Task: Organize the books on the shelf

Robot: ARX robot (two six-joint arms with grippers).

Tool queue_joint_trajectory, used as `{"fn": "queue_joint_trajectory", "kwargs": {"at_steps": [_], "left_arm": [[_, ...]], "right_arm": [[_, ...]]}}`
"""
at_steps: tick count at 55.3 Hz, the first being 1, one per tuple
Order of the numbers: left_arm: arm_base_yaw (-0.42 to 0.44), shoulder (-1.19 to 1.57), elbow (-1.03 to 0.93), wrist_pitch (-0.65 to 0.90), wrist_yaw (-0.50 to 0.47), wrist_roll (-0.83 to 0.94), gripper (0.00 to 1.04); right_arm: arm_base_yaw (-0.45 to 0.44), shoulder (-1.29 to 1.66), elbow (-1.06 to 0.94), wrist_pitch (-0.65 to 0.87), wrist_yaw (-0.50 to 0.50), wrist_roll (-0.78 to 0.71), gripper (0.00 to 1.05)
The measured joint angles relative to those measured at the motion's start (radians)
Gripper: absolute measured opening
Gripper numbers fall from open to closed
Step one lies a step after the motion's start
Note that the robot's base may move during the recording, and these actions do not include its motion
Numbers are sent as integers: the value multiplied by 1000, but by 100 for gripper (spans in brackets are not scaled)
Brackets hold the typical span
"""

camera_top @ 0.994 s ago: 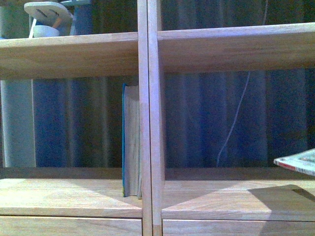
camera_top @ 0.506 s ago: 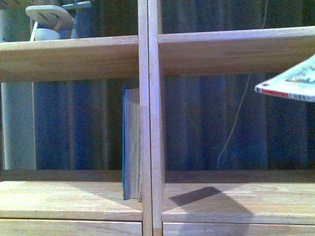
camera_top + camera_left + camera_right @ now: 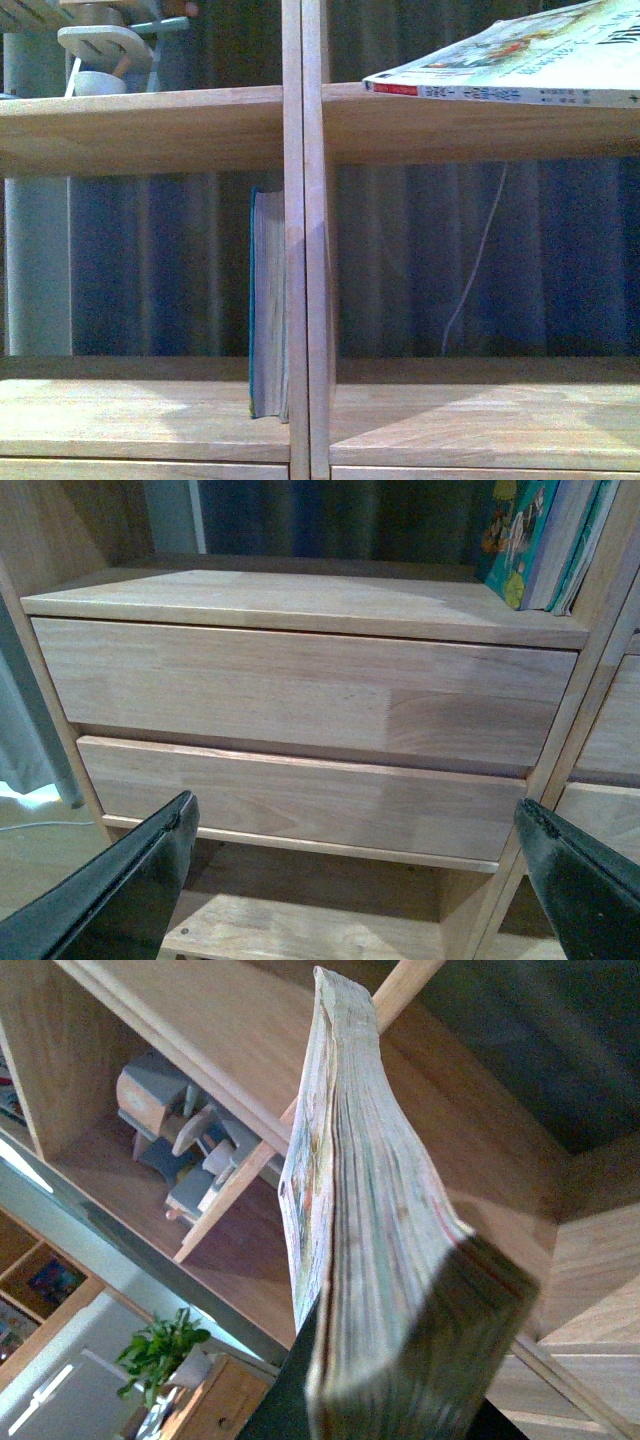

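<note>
Roughly half done, I'd judge: teal book (image 3: 266, 300) stands upright in the shelf (image 3: 302, 230), centre-left of front view, against the divider. White paperback (image 3: 520, 55) is upper right, tilted over the upper board, not yet placed. Right gripper (image 3: 385, 1415) fingers are clamped on it; left gripper (image 3: 355, 810) fingers apart, empty. Front-view count: two books, one shelf.

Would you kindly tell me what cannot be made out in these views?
Front view: the white paperback runs off the right edge; what holds it is out of frame. The teal book shows mainly page edges, so its title is hidden.
Right wrist view: the paperback is edge-on; its cover is unreadable.
Left wrist view: the top edge cuts the books above the drawers; their number is unclear.
</note>
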Motion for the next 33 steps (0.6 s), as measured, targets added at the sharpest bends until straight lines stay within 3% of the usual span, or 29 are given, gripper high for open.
{"fn": "queue_joint_trajectory", "kwargs": {"at_steps": [4,10,22,33], "left_arm": [[0,0,0,0,0,-1,97],[59,88,22,22,58,-185,97],[302,434,200,318,355,-396,97],[358,669,380,518,627,-607,97]], "right_arm": [[22,12,8,-9,15,-16,7],[30,25,8,-16,32,-28,7],[45,33,8,-20,40,-47,7],[55,38,11,-20,48,-60,7]]}}
